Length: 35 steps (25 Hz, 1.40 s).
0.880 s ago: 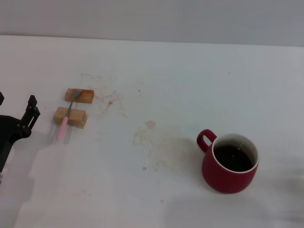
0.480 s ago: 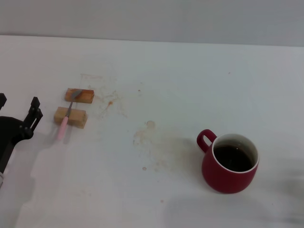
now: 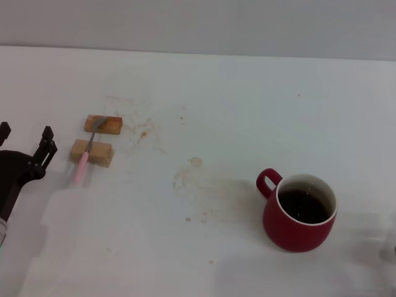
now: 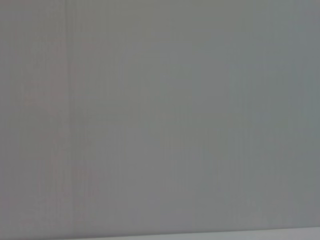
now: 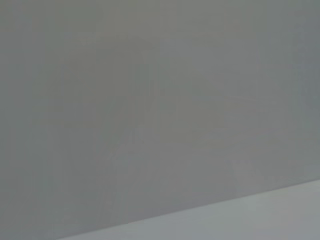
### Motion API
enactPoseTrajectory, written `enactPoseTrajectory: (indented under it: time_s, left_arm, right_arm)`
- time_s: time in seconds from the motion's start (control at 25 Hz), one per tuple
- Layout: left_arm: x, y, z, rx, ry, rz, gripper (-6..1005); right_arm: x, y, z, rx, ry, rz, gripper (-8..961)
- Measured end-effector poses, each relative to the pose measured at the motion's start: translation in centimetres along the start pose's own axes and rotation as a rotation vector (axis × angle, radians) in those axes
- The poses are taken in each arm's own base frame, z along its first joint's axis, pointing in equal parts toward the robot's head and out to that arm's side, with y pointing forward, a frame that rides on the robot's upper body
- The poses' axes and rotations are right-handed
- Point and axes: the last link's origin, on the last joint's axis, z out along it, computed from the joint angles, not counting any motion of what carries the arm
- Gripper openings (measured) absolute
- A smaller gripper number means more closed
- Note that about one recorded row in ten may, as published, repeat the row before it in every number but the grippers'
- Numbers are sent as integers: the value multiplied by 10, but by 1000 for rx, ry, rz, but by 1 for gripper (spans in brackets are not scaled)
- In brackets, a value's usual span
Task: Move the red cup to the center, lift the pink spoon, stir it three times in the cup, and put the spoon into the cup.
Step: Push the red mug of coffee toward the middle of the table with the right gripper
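While red cup (image 3: 300, 211) sits nr worktop's right-front corner, untouched | right end effector not seen, state can't be told | left end effector (image 3: 25, 145) at left edge, fingers apart, empty | pink spoon (image 3: 83, 158) just beside it, laid across two wooden blocks (image 3: 93, 152), long axis front-to-back | cup judged right arm's job.

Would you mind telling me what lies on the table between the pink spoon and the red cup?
In the head view, only bare white tabletop with faint brownish stains lies between the pink spoon and the red cup.
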Motion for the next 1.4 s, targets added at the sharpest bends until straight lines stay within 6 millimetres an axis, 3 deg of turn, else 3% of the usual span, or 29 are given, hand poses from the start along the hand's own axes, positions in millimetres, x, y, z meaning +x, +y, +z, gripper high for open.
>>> enactPoseTrajectory:
  time_s: [0.64, 1.4]
  left_arm:
    - [4, 1, 8, -10, 9, 3, 801]
    - [5, 2, 7, -7, 20, -3, 802]
  right_arm:
    - [10, 23, -2, -128, 73, 15, -1]
    - [15, 41, 24, -254, 130, -4, 0]
